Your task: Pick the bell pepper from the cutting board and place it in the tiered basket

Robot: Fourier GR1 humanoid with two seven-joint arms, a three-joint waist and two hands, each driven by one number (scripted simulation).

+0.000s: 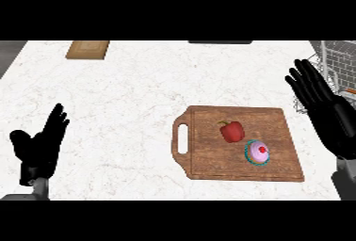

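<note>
A red bell pepper [232,131] lies on the wooden cutting board [208,160], near the board's middle, with its green stem toward the far left. Just beside it on the near right sits a small cupcake [259,152] with pink icing, a red dot on top and a teal wrapper; the two are close but look apart. The board rests on the white marbled worktop [118,94], its handle slot at the left end.

The right hand [325,113] stands to the right of the board, released, fingers straight and pointing to the far side, touching nothing. Behind it at the far right edge is the wire tiered basket [338,59], only partly in view.

The left hand [40,143] shows at the near left, well apart from the board, open with fingers up, resting and holding nothing.

At the far left of the worktop lies a small tan wooden block [88,49], and a dark strip [220,42] lies at the far edge
</note>
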